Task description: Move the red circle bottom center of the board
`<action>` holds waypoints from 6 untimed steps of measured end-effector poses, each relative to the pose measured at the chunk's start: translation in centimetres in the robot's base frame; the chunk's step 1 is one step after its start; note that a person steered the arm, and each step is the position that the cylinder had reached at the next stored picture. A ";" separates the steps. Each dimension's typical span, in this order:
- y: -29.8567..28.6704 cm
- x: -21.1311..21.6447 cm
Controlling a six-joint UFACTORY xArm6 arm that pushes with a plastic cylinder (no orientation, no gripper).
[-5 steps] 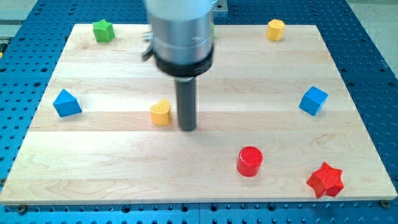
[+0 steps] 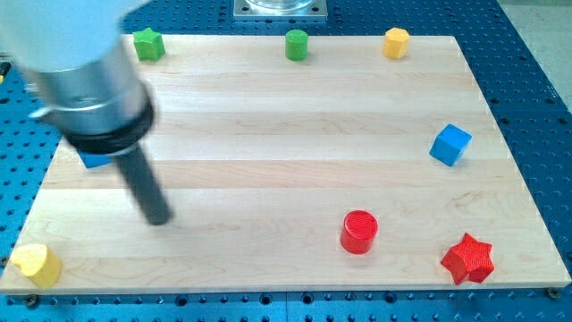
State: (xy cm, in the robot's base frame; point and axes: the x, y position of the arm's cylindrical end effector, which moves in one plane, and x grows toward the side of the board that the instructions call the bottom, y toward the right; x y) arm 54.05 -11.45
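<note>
Approach is the step in hand: my tip [image 2: 158, 217], a bare rod with no pincer to open or close, sits lower left, well apart from the red circle [image 2: 359, 232] at lower right. Next, I'd judge, it must get to the circle's right and push left toward bottom centre.

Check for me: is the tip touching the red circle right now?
No: my tip rests on bare board far toward the view's left, while the red circle sits apart at the lower right.
</note>
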 end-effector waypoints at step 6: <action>21.2 3.3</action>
